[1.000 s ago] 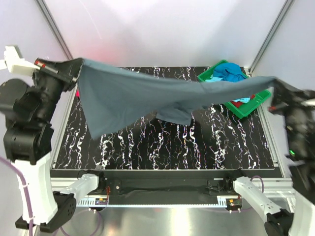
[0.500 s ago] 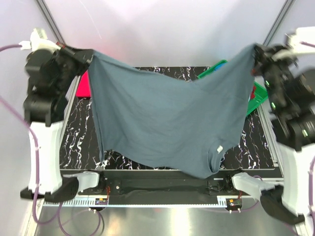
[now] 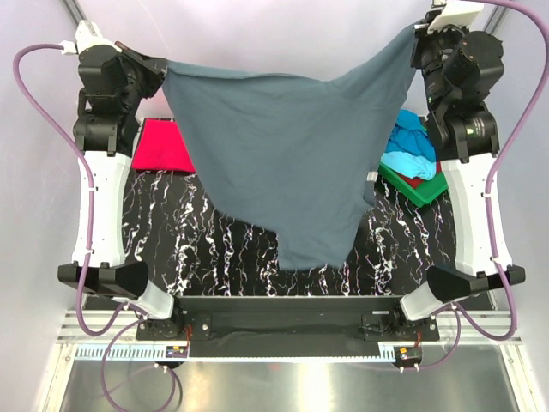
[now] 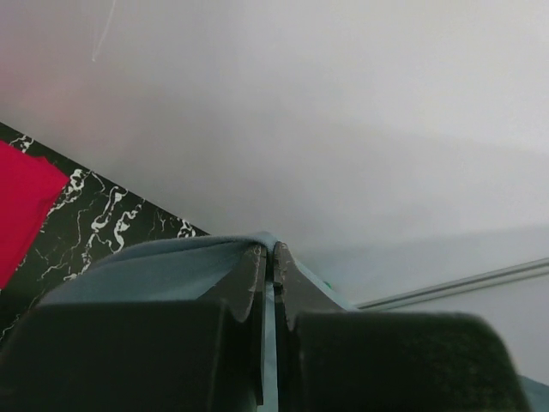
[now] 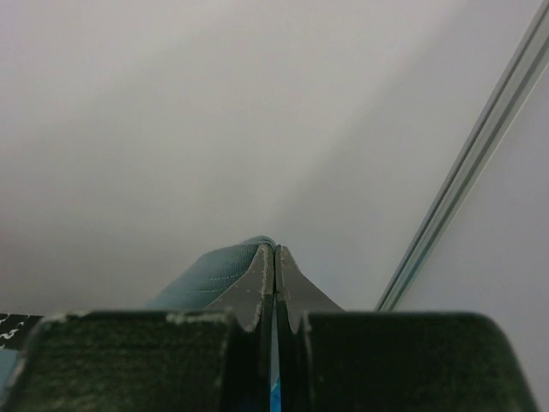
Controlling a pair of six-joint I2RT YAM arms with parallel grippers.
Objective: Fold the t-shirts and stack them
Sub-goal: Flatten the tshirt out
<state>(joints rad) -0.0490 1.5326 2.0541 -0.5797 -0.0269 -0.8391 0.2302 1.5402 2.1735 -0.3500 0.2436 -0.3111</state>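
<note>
T-shirt (image 3: 283, 163), grey-blue, hung across frame top; L gripper (image 3: 161, 71) pinches upper-left corner, R gripper (image 3: 415, 39) pinches upper-right corner.

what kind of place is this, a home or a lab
Probably a robotics lab cell: a left arm and right arm bolted at a black marbled table, white walls with metal frame posts, a green tray of shirts.

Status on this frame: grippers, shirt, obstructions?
Left gripper and right gripper shut on grey-blue t-shirt, spread above table. Red-pink shirt folded at left; green tray at right.
</note>
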